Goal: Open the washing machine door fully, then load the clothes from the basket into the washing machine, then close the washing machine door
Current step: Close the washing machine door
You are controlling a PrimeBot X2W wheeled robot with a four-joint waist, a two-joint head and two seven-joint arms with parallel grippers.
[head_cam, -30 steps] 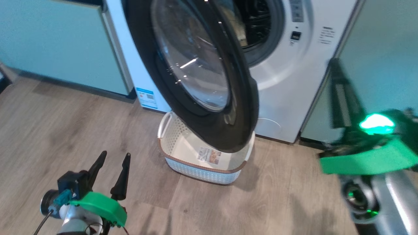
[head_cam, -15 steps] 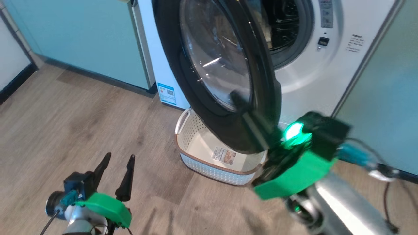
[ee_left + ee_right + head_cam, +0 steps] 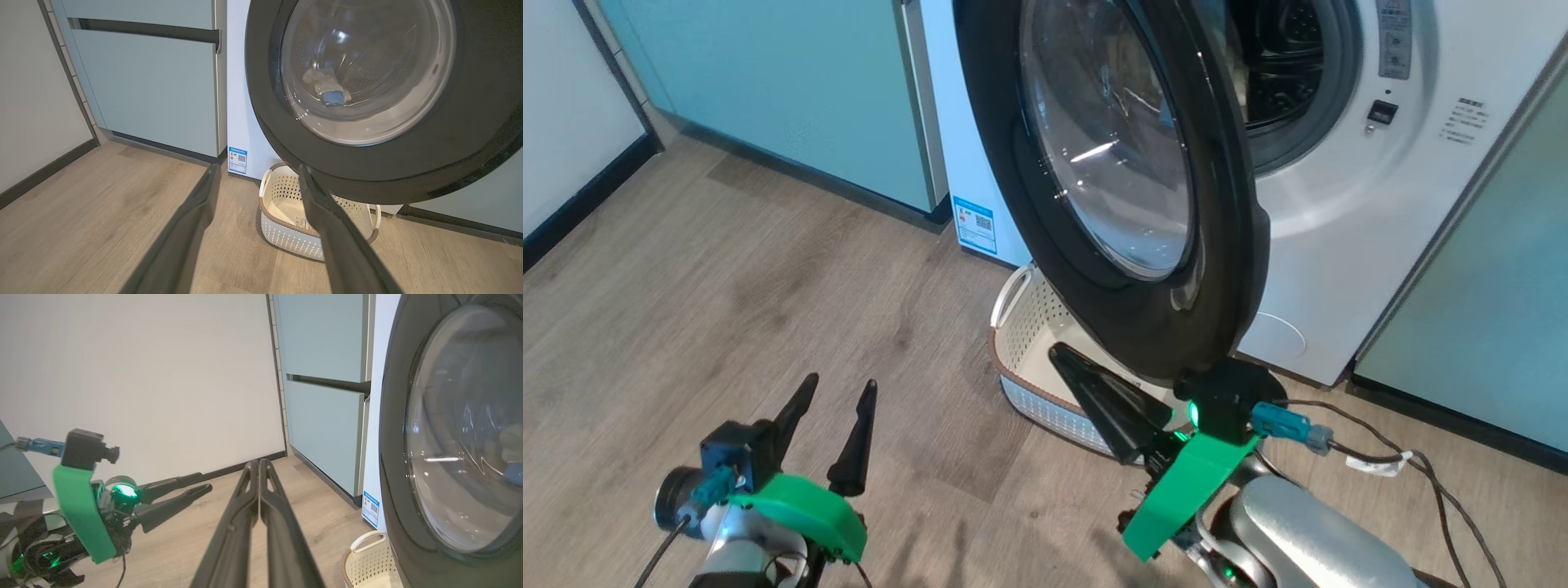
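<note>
A big white washing machine [image 3: 1339,245] stood on the wooden floor [image 3: 727,269] between pale green cabinets [image 3: 792,98]. Its round black door [image 3: 1111,155] hung swung out from the front, leaving the grey-rimmed opening uncovered. Through the door's clear glass, a pale garment with a blue part [image 3: 327,87] lay inside the steel drum. A small cream basket [image 3: 1023,327] sat on the floor against the foot of the machine, directly under the door's lower edge. The right gripper [image 3: 1063,358] hung low over the basket's near rim, just below the door, its two dark fingers pressed together and holding nothing. The left gripper [image 3: 840,388] hovered above bare floor, well away from the basket, fingers spread apart and empty.
</note>
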